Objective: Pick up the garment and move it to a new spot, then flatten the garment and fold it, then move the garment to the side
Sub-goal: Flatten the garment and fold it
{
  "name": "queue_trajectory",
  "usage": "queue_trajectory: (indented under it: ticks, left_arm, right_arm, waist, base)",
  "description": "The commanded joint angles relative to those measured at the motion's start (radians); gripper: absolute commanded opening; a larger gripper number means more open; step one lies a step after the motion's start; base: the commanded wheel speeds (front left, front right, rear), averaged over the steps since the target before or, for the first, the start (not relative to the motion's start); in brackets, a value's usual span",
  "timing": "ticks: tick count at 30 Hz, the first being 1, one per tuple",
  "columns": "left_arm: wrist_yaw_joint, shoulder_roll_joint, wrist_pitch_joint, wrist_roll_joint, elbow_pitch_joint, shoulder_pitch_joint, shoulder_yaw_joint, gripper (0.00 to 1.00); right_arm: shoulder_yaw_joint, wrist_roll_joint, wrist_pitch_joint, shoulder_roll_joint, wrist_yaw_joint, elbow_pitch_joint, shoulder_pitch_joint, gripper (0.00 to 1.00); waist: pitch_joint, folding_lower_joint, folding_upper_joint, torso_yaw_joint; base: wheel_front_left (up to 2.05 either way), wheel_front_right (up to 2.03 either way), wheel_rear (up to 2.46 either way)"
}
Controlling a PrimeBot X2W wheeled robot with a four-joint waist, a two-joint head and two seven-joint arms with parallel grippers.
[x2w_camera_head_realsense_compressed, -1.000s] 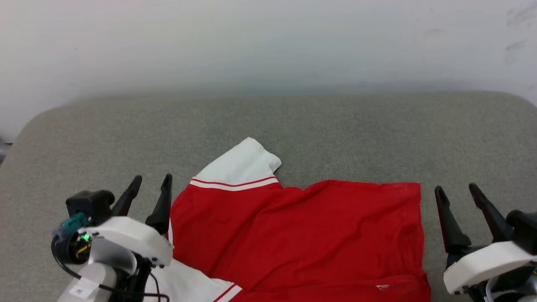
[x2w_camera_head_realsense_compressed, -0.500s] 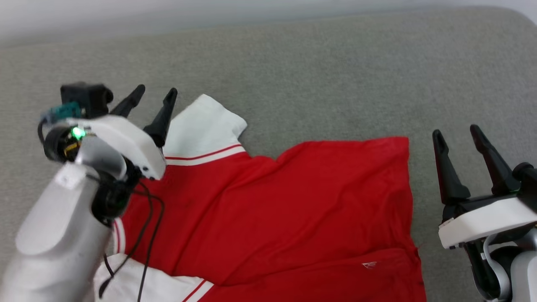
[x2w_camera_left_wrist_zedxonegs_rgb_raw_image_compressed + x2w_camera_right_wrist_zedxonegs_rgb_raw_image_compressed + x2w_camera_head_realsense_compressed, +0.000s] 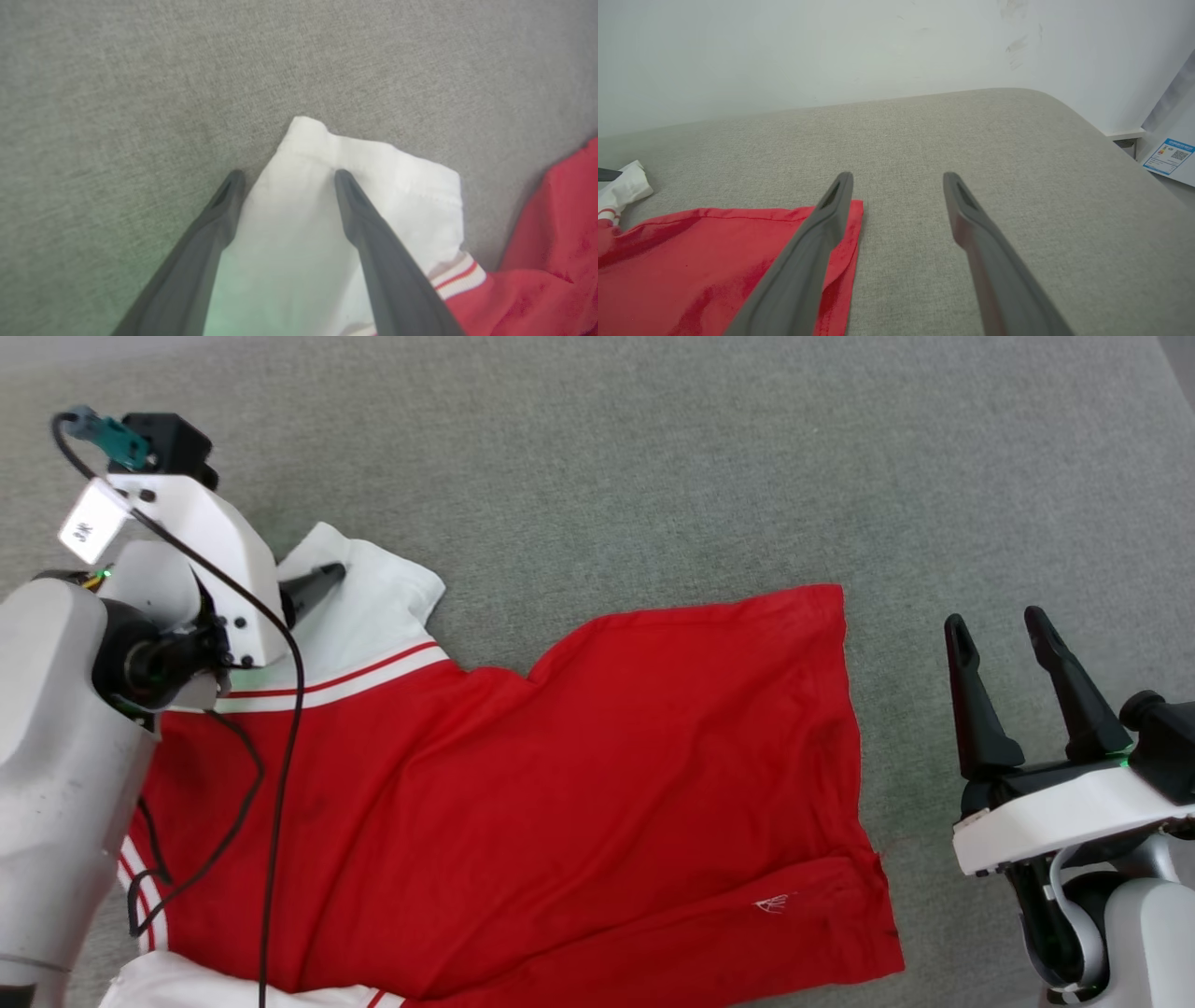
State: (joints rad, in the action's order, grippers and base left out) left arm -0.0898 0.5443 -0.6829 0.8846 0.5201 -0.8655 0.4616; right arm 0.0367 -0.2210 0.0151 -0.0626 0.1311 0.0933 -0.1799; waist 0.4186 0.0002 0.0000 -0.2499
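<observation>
The left gripper (image 3: 285,175), jaws wide and empty, straddles the white sleeve (image 3: 327,205) of the red shirt (image 3: 579,784), spread unfolded on a grey cushion (image 3: 653,476). Flattening looks under way; folding and setting aside remain. Its small white logo (image 3: 773,903) is unreadable. The right gripper (image 3: 993,617) stands open just beside the hem (image 3: 854,709).

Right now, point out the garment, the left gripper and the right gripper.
garment (image 3: 579,756), head view, on its red body.
left gripper (image 3: 288,172), left wrist view, midway between its fingertips.
right gripper (image 3: 994,616), head view, midway between its fingertips.

Bare lab-like room: grey fabric surface (image 3: 653,448), scuffed white wall (image 3: 784,56).
</observation>
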Motion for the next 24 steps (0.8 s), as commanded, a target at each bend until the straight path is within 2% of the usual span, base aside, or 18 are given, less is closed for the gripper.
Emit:
queue_trajectory:
  ticks: [1,7,8,9,10,18,21,24]
  left_arm:
    - [0.006,0.006,-0.019,-0.002,0.008,-0.01,0.007,1.0]
    - [0.049,0.009,-0.206,0.02,0.072,0.026,0.061,1.0]
    - [0.057,0.005,-0.229,0.029,0.081,0.034,0.063,0.5]
    - [0.059,0.0,-0.242,0.034,0.084,0.04,0.067,0.31]
    - [0.06,-0.007,-0.24,0.042,0.081,0.042,0.065,0.0]
    - [0.049,-0.017,-0.137,0.025,0.038,0.003,0.039,0.0]
    - [0.044,-0.016,-0.09,0.009,0.012,-0.021,0.032,0.0]
    - [0.042,-0.019,-0.052,-0.009,-0.015,-0.042,0.032,0.0]
  right_arm:
    - [-0.003,-0.009,-0.008,0.006,-0.001,-0.004,-0.016,1.0]
    - [-0.012,-0.025,-0.024,0.01,-0.001,-0.045,-0.033,1.0]
    - [-0.013,-0.028,-0.024,0.011,-0.001,-0.048,-0.037,1.0]
    - [-0.014,-0.033,-0.02,0.011,-0.001,-0.053,-0.041,1.0]
    - [-0.014,-0.035,-0.021,0.011,-0.001,-0.057,-0.045,1.0]
    - [-0.006,-0.09,0.017,-0.017,-0.001,-0.121,-0.079,1.0]
    - [0.005,-0.127,0.051,-0.037,-0.001,-0.189,-0.11,1.0]
    - [0.006,-0.162,0.133,-0.07,-0.001,-0.275,-0.156,1.0]
  waist:
    - [0.016,-0.0002,0.0,-0.013]
    - [0.041,-0.0002,0.0,-0.031]
    - [0.043,-0.0002,0.0,-0.033]
    - [0.045,-0.0002,0.0,-0.034]
    - [0.047,-0.0002,0.0,-0.034]
    - [0.017,-0.0002,0.0,-0.001]
    - [-0.005,-0.0002,0.0,0.023]
    - [-0.021,-0.0002,0.0,0.054]
  base:
    - [0.0,0.0,0.0]
    - [0.0,0.0,0.0]
    - [0.0,0.0,0.0]
    - [0.0,0.0,0.0]
    - [0.0,0.0,0.0]
    - [0.0,0.0,0.0]
    - [0.0,0.0,0.0]
    - [0.0,0.0,0.0]
